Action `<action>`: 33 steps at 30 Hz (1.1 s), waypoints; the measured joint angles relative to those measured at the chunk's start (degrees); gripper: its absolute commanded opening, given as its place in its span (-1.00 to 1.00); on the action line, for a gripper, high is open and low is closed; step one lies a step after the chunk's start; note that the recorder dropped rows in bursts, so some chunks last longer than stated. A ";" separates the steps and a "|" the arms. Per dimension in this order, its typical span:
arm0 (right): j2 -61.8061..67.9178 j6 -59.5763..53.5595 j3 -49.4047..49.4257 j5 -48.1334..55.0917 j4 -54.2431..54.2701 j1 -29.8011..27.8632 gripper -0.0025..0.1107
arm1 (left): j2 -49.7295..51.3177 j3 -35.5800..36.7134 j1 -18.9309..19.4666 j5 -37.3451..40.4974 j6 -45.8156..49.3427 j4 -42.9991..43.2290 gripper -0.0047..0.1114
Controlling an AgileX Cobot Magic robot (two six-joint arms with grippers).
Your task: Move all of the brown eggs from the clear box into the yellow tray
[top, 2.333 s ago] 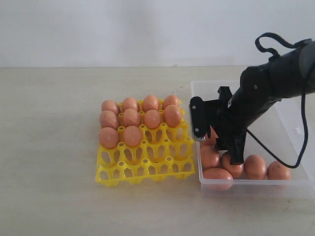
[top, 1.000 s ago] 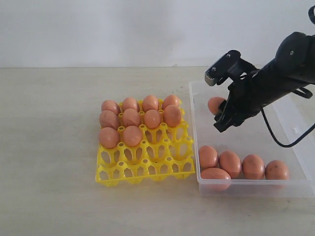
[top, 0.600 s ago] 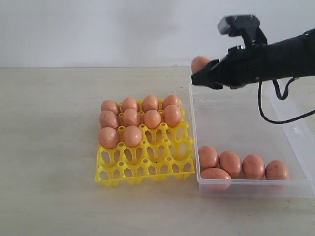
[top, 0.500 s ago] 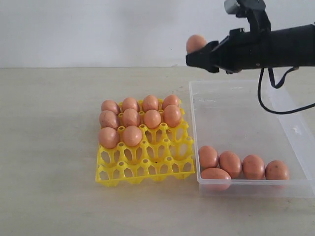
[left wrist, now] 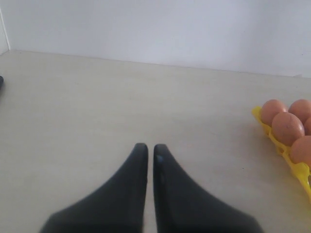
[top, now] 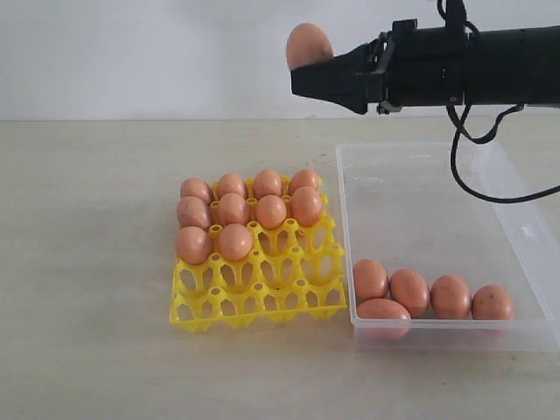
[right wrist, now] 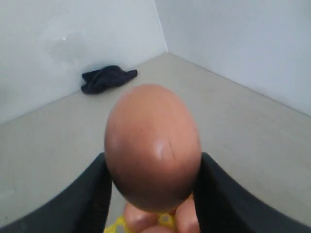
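The right hand [top: 312,75] reaches in level from the right, high above the table [top: 87,262], and pinches one brown egg [top: 308,44] between its two black fingers [right wrist: 92,194]. The right wrist view shows the egg gripped on both sides, with a corner of the yellow tray [top: 262,302] and a few tray eggs below it. Ten brown eggs [top: 234,210] sit in the tray: four in the far row, four in the next and two at the left of the third. The remaining cups are bare. Just beside the tray on its right stands the clear box [top: 420,188], with five eggs [top: 409,291] gathered along its near wall. The left hand [left wrist: 149,148] hangs over bare table to one side of the tray, its fingers pressed together with only a slit between them, gripping nothing. A dark cloth [right wrist: 108,77] lies by the far wall.
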 measured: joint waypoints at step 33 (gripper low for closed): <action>0.21 -7.32 -1.07 -24.79 1.97 18.45 -0.96 | 0.00 0.00 0.00 0.00 0.00 0.00 -0.85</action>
